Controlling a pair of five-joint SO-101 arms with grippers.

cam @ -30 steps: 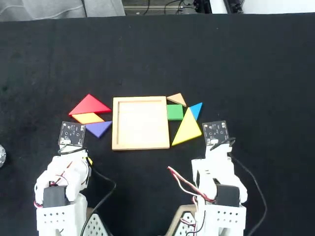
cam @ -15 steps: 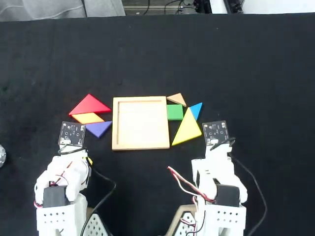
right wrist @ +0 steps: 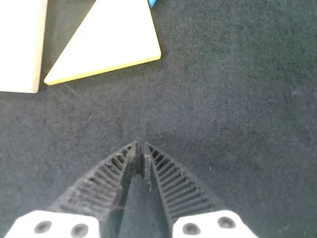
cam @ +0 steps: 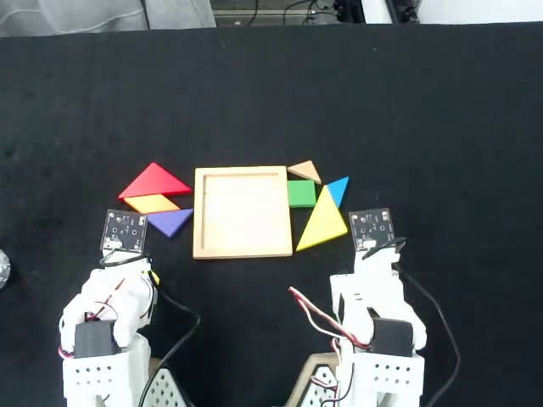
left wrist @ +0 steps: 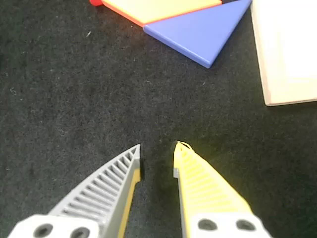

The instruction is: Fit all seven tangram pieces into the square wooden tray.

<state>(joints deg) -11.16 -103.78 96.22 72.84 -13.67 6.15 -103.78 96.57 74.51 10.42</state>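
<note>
No words, numbers, labels or signs are showing legibly anywhere. The left arm's circuit board (cam: 125, 230) and the right arm's circuit board (cam: 373, 226) are carrying tiny pale marks, too small to read.

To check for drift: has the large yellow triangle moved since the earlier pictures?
No. The large yellow triangle lies beside the square wooden tray's right edge, as before.

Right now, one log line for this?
tray: no pieces in it | left gripper: open, near purple triangle | right gripper: shut, near yellow triangle
</note>
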